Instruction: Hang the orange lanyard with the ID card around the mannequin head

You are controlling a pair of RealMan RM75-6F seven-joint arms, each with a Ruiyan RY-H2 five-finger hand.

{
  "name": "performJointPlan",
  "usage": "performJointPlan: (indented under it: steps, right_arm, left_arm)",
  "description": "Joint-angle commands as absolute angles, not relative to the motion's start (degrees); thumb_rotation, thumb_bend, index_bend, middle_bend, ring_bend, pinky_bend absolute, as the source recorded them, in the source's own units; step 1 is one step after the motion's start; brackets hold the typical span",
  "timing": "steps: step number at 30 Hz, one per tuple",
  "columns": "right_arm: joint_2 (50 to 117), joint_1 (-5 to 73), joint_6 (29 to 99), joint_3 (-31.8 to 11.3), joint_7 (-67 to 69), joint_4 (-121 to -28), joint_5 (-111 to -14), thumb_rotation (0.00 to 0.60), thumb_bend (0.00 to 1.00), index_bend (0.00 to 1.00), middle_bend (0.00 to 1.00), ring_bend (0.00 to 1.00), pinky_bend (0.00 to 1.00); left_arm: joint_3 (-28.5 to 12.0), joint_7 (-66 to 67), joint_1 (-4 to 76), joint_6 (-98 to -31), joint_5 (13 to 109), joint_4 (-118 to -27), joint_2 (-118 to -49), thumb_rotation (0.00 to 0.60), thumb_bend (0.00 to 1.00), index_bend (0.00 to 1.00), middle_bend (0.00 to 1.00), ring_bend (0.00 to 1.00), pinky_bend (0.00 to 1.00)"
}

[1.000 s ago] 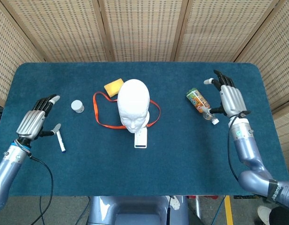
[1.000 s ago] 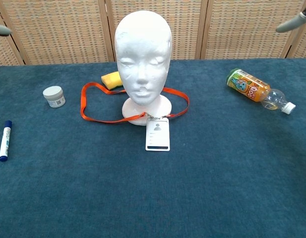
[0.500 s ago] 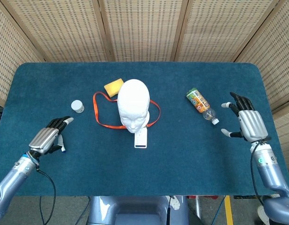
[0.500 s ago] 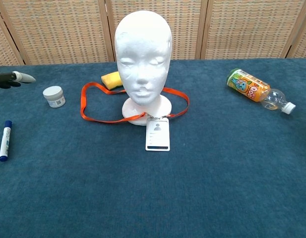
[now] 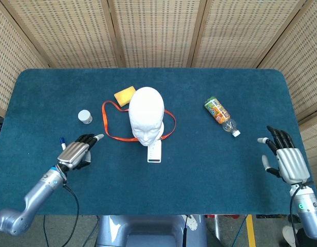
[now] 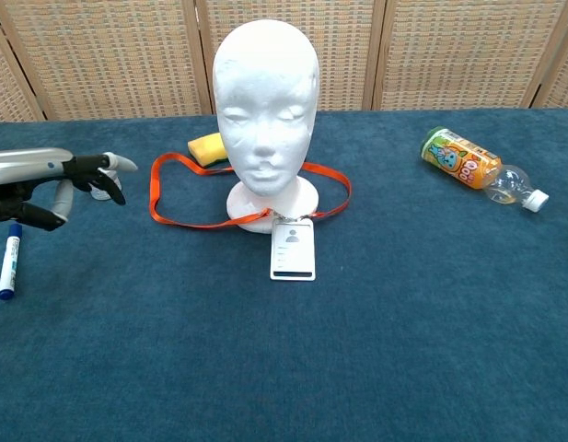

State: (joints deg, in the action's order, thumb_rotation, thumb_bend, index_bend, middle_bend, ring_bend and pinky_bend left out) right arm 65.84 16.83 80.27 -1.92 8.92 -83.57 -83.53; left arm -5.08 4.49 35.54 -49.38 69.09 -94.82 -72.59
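Head view shows a white mannequin head (image 5: 146, 116) standing upright near the middle of a blue table (image 5: 199, 175), face turned toward the robot. An orange lanyard (image 5: 108, 128) lies flat on the table in a loop around the base of the mannequin head, spreading wider on the left side than on the right. Its white ID card (image 5: 154, 152) rests on the table just in front of the base, attached to the loop.

A yellow sponge (image 5: 124, 94) sits behind the mannequin head, touching or nearly touching the lanyard. A small white jar (image 5: 85, 117) stands to the left of the loop. A juice bottle (image 5: 220, 115) with a green and orange label lies on its side well to the right, its white cap pointing toward the near right.

On the near left, the left hand (image 5: 77, 152) hovers low over the table with its index finger stretched forward and the other fingers curled, holding nothing, the index fingertip pointing toward the left bend of the lanyard but apart from it. A blue marker (image 6: 9, 261) lies on the table just beside that hand; from above only its tip peeks out. In the chest view the left hand partly hides the jar.

At the near right edge, the right hand (image 5: 284, 158) is held palm down with fingers spread wide, empty, well apart from the bottle.
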Motion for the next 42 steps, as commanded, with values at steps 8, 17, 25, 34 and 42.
performJointPlan:
  steps: [8, 17, 25, 34, 42]
  right_arm:
    - [65.14, 15.11, 80.90, -2.78, 6.08, -86.19, -82.71, 0.600, 0.54, 0.25, 0.01, 0.00, 0.00]
    - [64.66, 14.59, 80.49, -3.53, 4.64, -87.69, -82.74, 0.600, 0.55, 0.25, 0.01, 0.00, 0.00]
    - [64.70, 14.25, 80.56, -3.91, 4.20, -88.31, -83.34, 0.600, 0.55, 0.25, 0.01, 0.00, 0.00]
    - [64.46, 13.37, 81.22, -4.58, 3.87, -88.96, -82.96, 0.600, 0.55, 0.25, 0.01, 0.00, 0.00]
    - [64.44, 13.03, 81.41, -5.17, 4.29, -89.06, -83.08, 0.600, 0.56, 0.25, 0.01, 0.00, 0.00]
  left_arm:
    - [-7.06, 19.01, 41.53, -49.01, 60.73, -95.29, -78.34, 0.600, 1.00, 0.02, 0.84, 0.79, 0.85]
    - [-5.17, 22.82, 45.57, -43.48, 52.05, -97.52, -78.92, 0.600, 1.00, 0.02, 0.84, 0.79, 0.86]
    - [-6.72, 20.26, 49.69, -38.65, 46.98, -97.13, -81.42, 0.600, 1.00, 0.02, 0.84, 0.79, 0.86]
    - [-7.09, 22.64, 55.18, -39.24, 40.96, -94.99, -85.55, 0.600, 1.00, 0.01, 0.84, 0.79, 0.86]
    - [-5.85, 24.68, 60.40, -38.57, 32.01, -92.94, -87.94, 0.600, 1.00, 0.01, 0.84, 0.79, 0.86]
